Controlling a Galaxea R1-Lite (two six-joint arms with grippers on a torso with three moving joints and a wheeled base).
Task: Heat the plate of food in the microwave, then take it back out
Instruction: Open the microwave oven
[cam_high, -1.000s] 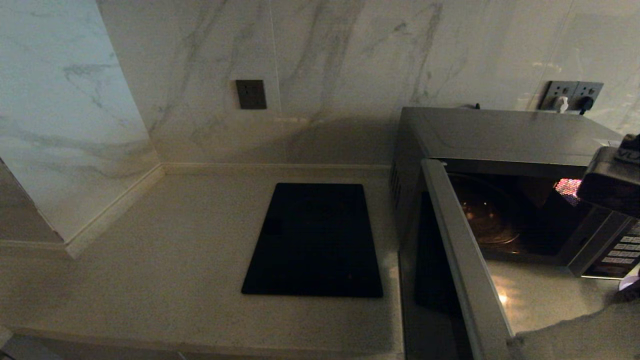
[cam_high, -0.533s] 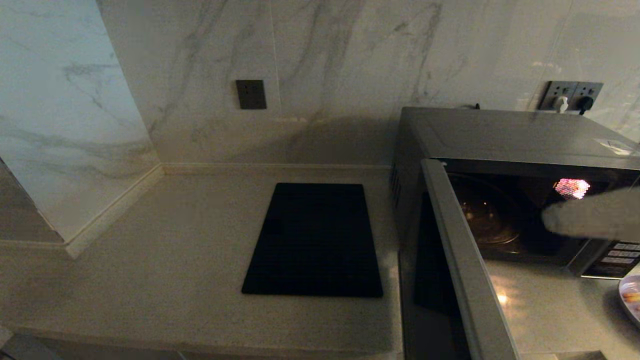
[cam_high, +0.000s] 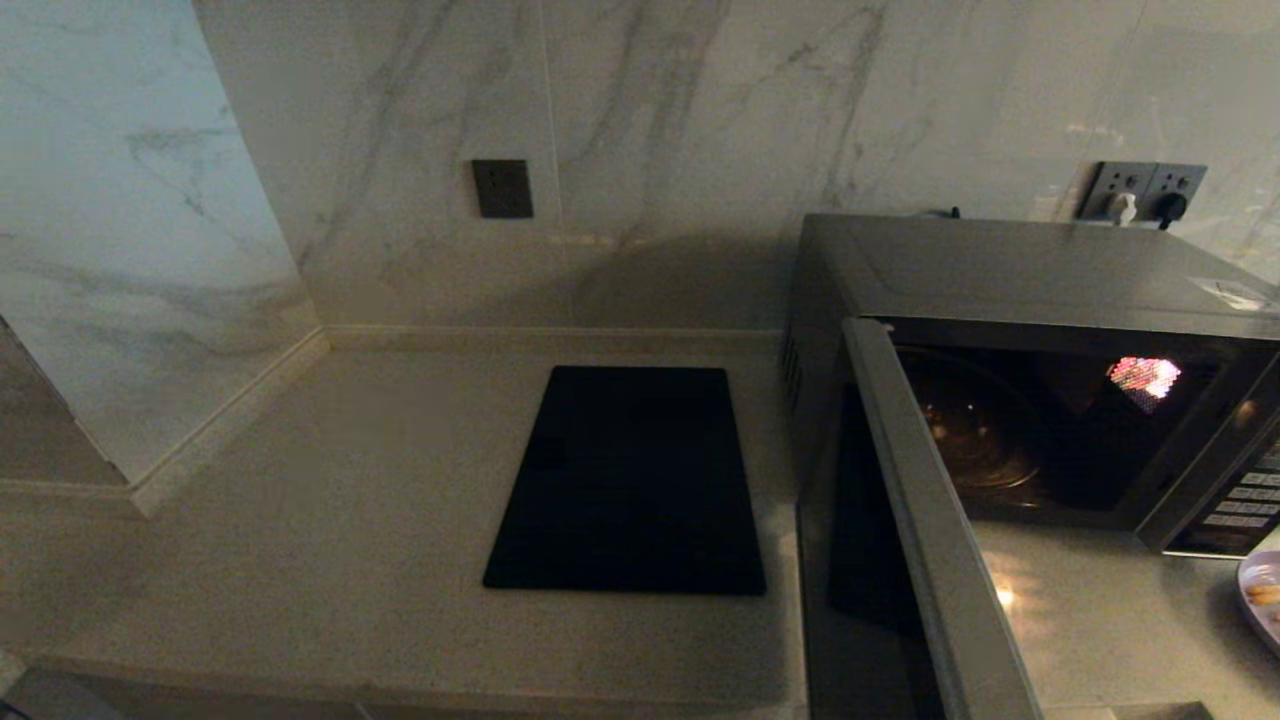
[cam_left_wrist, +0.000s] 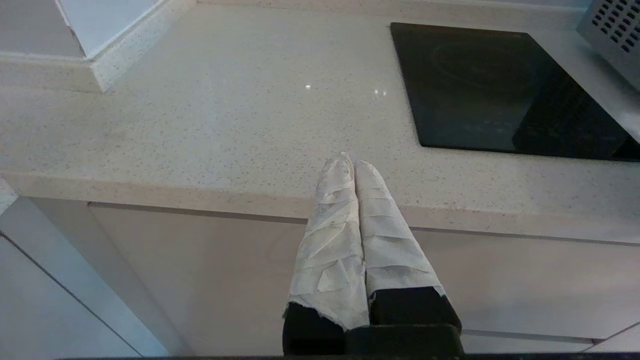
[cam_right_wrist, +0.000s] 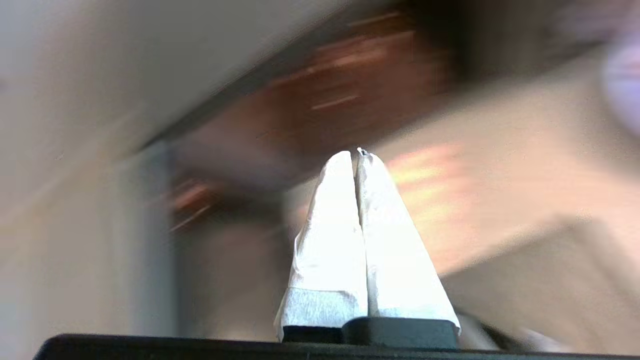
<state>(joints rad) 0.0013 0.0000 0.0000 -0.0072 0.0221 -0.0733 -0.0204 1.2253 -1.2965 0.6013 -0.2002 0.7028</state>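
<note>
Your stock on hand, largest first:

- Counter (cam_high: 300, 560): pale speckled stone, filling the lower half of the head view, with marble wall behind it.
- The microwave (cam_high: 1000, 270): at the right of the head view, standing on the counter. Its door (cam_high: 930, 540) hangs wide open toward the lower edge of the frame. You can see the lit cavity and the bare glass turntable (cam_high: 975, 440) inside.
- Black slab (cam_high: 630, 480): flat on the counter at centre, just left of the microwave.
- The plate of food (cam_high: 1262, 598): only a sliver shows at the lower right edge of the head view, on the counter in front of the keypad (cam_high: 1235, 505), outside the oven.
- Left gripper (cam_left_wrist: 350, 162): seen in its wrist view above the counter's front edge, wrapped fingers pressed together, holding nothing.
- Right gripper (cam_right_wrist: 356, 154): seen only in its wrist view against blurred surroundings, fingers closed tip to tip, empty.
</note>
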